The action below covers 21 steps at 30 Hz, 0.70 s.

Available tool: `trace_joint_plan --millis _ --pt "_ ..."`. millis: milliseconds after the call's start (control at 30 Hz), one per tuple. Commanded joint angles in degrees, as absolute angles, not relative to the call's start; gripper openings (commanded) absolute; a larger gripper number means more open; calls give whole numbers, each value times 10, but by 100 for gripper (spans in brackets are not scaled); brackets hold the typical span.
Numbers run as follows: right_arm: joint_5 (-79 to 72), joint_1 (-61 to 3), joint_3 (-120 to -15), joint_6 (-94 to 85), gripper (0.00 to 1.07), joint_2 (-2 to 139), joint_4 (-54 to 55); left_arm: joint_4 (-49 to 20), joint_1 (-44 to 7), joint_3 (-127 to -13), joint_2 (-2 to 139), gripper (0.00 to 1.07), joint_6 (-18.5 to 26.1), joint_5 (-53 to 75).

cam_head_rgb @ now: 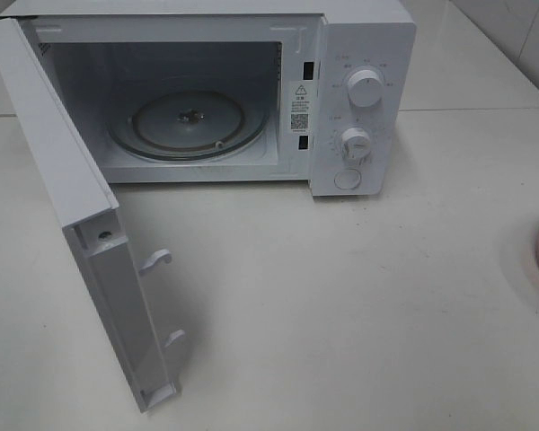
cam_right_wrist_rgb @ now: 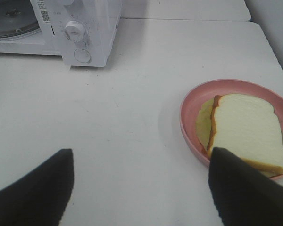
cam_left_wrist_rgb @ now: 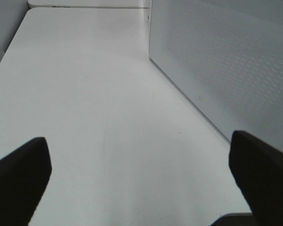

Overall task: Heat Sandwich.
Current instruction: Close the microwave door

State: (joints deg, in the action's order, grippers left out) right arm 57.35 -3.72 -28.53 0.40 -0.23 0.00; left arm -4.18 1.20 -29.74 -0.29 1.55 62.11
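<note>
My left gripper [cam_left_wrist_rgb: 140, 181] hung spread wide over the bare white table [cam_left_wrist_rgb: 85, 94], its two dark fingers [cam_left_wrist_rgb: 19, 176] well apart with nothing between them; beside it, in my left wrist view, stood the dotted white door [cam_left_wrist_rgb: 226, 61] of the microwave, swung open. My right gripper [cam_right_wrist_rgb: 140, 188] was likewise parted and empty, its jaws standing wide above the tabletop. The sandwich [cam_right_wrist_rgb: 247, 132] lay on the round pink plate [cam_right_wrist_rgb: 191, 110], near my right fingers [cam_right_wrist_rgb: 245, 188] but not between them; one dark fingertip overlapped the near corner of the bread in my wrist view, and I could not tell whether it touched. The top slice was white with a tan crust, and a pale yellow-green layer stuck out from under it toward the plate's left rim. From the high camera, neither of my grippers showed at all, and only a sliver of the plate's rim peeked in at the right edge, well apart from the microwave [cam_head_rgb: 359, 99]. The oven sat at the back of the table, its cavity open and its glass turntable [cam_head_rgb: 189, 121] bare. Two round knobs [cam_head_rgb: 366, 88] sat one above the other on the control panel, with a round button [cam_head_rgb: 348, 179] beneath them.
</note>
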Motion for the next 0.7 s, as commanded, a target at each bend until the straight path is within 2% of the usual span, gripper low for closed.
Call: trace_joint_plan --millis 33,700 --pt "571 -33 -285 5 76 -18 0 -43 14 -296 -12 98 15 614" --pt "571 -33 -285 5 76 -18 0 -43 14 -296 -12 98 15 614"
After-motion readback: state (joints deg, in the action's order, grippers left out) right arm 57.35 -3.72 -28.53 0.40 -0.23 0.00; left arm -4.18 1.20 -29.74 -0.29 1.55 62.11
